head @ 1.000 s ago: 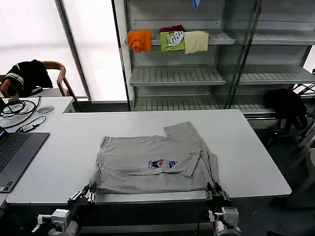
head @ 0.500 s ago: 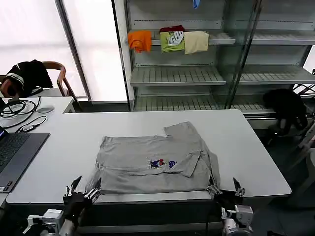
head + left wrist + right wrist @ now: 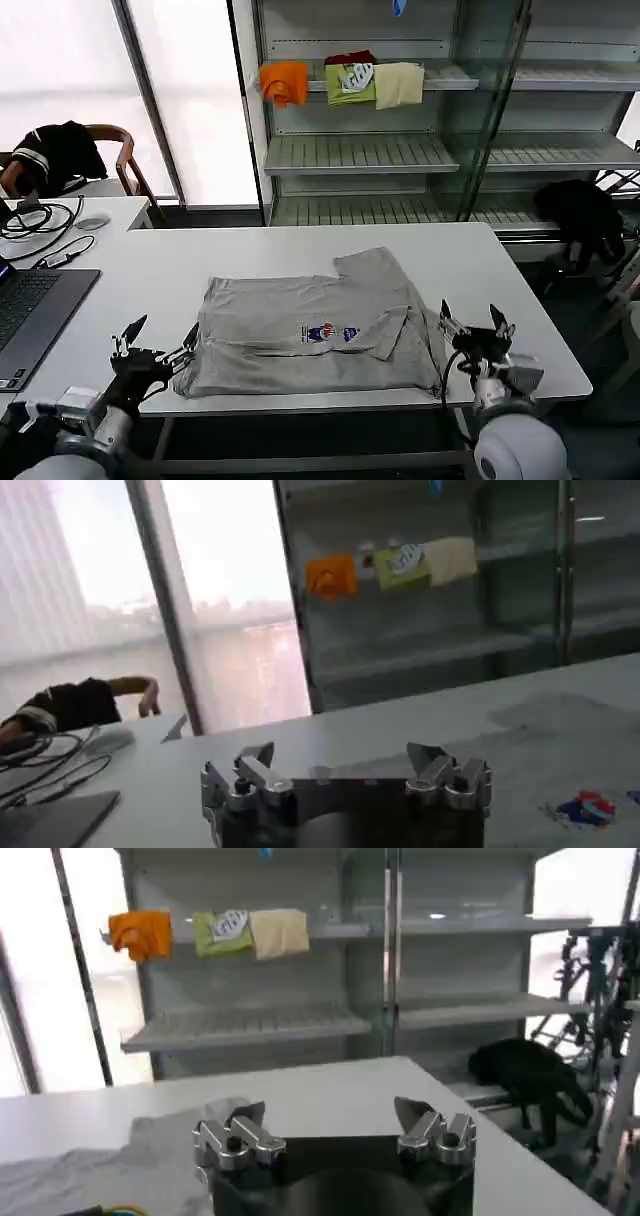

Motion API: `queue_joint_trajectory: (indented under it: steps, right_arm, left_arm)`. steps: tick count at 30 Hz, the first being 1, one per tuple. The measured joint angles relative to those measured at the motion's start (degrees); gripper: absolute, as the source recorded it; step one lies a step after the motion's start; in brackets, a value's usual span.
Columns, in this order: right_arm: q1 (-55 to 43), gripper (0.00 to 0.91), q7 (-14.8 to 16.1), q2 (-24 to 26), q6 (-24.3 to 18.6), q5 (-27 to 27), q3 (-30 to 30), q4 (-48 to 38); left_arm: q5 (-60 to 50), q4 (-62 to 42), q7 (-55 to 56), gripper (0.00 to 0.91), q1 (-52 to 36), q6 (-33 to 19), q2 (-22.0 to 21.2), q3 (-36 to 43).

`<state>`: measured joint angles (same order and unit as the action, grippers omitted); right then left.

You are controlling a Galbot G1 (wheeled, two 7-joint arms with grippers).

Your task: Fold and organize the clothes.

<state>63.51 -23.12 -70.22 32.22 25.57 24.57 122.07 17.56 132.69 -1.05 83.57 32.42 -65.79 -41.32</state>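
- T-shirt (image 3: 318,325): one light grey short-sleeved garment, partly folded, lying flat near the front edge of the white table (image 3: 300,255); a small multicoloured print faces up (red and blue are the clearest tones), and one sleeve juts toward the shelves.
- Left gripper (image 3: 156,339): fingers spread wide and holding nothing, raised well above the table, near the shirt's left side.
- Right gripper (image 3: 476,320): fingers likewise spread wide and empty, raised well above the table, near the shirt's right side.
- Table surface: a laptop (image 3: 30,310) sits at the left edge; cables (image 3: 40,222) and a mouse (image 3: 92,223) lie on the adjoining desk.
- Room: a metal shelf unit (image 3: 400,150) stands behind the table; its upper tier carries four folded cloths (image 3: 345,83) (orange, dark red, green, cream).
- Two black garments: one on a chair (image 3: 60,150) at the left, one (image 3: 580,215) low on the right.
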Motion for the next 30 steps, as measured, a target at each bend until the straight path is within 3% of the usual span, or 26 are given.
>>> queue_joint_trajectory:
  steps: [13, 30]
  right_arm:
    - [-24.8, 0.907, 3.9, -1.2, 0.6, 1.7, -9.8, -22.6]
    - [-43.2, 0.907, 9.8, -7.9, -0.1, -0.6, -15.4, -51.9]
  left_arm:
    - [2.8, -17.6, -3.0, 0.907, -20.0, 0.5, 3.9, 10.0]
    - [3.9, -44.9, -5.6, 0.907, -43.2, 0.5, 1.3, 21.5]
